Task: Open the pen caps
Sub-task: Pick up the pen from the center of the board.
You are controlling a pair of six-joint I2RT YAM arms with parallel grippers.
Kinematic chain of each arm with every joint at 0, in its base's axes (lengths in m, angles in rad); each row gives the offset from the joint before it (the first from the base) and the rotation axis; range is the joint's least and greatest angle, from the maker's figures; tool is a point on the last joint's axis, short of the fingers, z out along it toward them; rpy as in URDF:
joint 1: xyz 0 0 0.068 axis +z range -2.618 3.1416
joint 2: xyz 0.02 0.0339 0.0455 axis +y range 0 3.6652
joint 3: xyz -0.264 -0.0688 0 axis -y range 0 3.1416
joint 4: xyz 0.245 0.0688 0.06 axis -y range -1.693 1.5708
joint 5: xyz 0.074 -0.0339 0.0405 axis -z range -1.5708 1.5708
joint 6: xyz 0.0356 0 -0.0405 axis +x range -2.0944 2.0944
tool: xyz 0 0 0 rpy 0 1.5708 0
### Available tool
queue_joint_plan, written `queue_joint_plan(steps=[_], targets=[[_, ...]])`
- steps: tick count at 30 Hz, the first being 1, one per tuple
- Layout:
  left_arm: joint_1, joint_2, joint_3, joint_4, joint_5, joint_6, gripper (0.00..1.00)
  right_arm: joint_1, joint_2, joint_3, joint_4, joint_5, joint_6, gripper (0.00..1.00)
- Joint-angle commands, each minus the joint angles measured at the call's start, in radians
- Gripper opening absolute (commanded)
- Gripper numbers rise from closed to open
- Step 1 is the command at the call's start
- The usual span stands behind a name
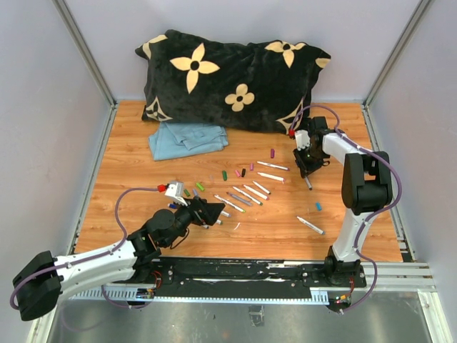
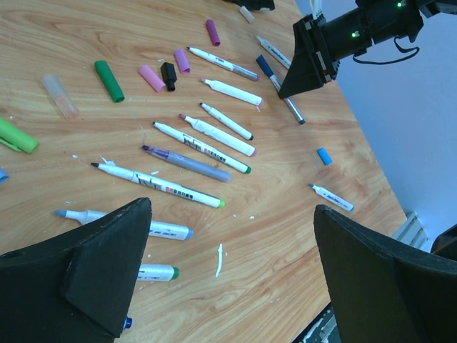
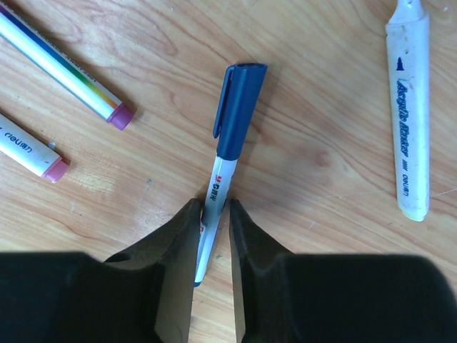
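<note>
A white pen (image 3: 221,179) with its dark blue pen cap (image 3: 239,107) still on lies flat on the wood. My right gripper (image 3: 213,206) straddles its barrel; the left finger touches it and a thin gap shows at the right finger, so the jaws are narrowly open. Loose pen caps lie apart: green (image 2: 108,80), pink (image 2: 151,78), black (image 2: 168,76), purple (image 2: 213,32), blue (image 2: 325,156). Several uncapped pens (image 2: 203,146) lie in a row. My left gripper (image 2: 233,207) hovers wide open over some of them, holding nothing.
A black flowered pillow (image 1: 232,78) and a folded blue cloth (image 1: 187,138) lie at the back. A lone pen (image 1: 310,225) rests at the right front. A pale highlighter (image 3: 408,107) lies right of the right gripper. Grey walls close in both sides.
</note>
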Motion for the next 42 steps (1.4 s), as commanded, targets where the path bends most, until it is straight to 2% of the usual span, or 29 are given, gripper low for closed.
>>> queue_joint_plan(steps=[1, 4, 8, 28, 35, 42], targets=[[0.009, 0.01, -0.001, 0.06, 0.019, -0.014, 0.99, 0.015, 0.017, -0.007, -0.081, 0.003, -0.038, 0.22], [0.008, 0.012, -0.003, 0.064, 0.022, -0.023, 0.99, 0.016, 0.03, -0.003, -0.09, 0.005, -0.043, 0.17], [0.008, 0.019, 0.0, 0.078, 0.029, -0.027, 0.99, 0.016, 0.034, 0.0, -0.091, 0.005, -0.047, 0.01], [0.009, 0.233, 0.014, 0.336, 0.143, -0.097, 0.99, -0.037, -0.147, -0.049, -0.02, -0.139, -0.042, 0.01], [0.008, 0.291, -0.01, 0.451, 0.16, -0.134, 0.99, -0.04, -0.256, -0.081, 0.005, -0.3, -0.055, 0.01], [0.01, 0.333, -0.006, 0.532, 0.163, -0.135, 0.99, -0.036, -0.341, -0.116, 0.017, -0.558, -0.058, 0.01]])
